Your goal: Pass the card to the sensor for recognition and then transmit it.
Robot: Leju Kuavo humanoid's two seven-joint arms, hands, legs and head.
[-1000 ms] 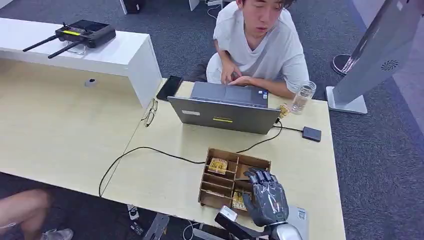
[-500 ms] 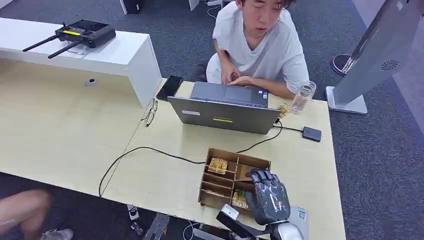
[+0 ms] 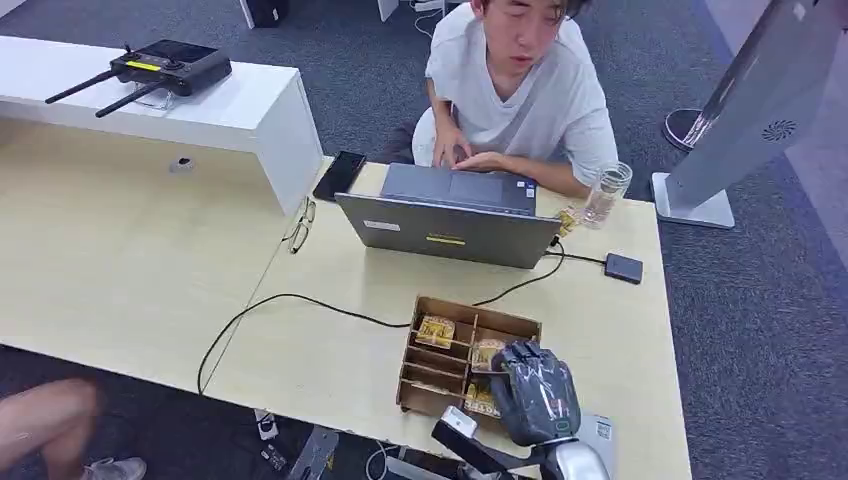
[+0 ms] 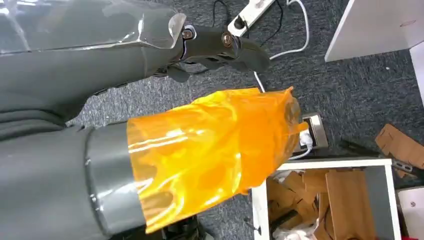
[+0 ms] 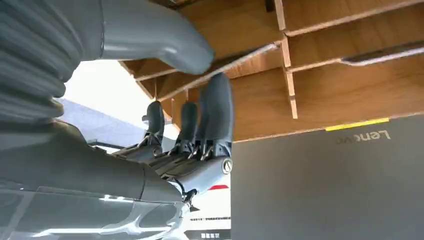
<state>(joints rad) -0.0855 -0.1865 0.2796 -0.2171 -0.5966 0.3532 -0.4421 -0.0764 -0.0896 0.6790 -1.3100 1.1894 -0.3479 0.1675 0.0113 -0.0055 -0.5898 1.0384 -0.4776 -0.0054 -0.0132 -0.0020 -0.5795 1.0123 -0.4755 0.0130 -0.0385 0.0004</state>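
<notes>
Cards (image 3: 484,353) lie in the wooden divider box (image 3: 430,385) on the counter (image 3: 330,350), just under the right hand (image 3: 535,392). Its fingers (image 5: 215,115) reach down into a compartment, slightly apart, whether touching a card cannot be told. Laptop (image 3: 450,228) and cable (image 3: 290,298) sit beyond. Left hand (image 4: 220,45) hangs over floor, fingers curled.

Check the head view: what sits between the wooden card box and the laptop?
In the head view, a black cable crosses the bare tabletop between the wooden card box and the laptop. Nothing else lies there.
</notes>
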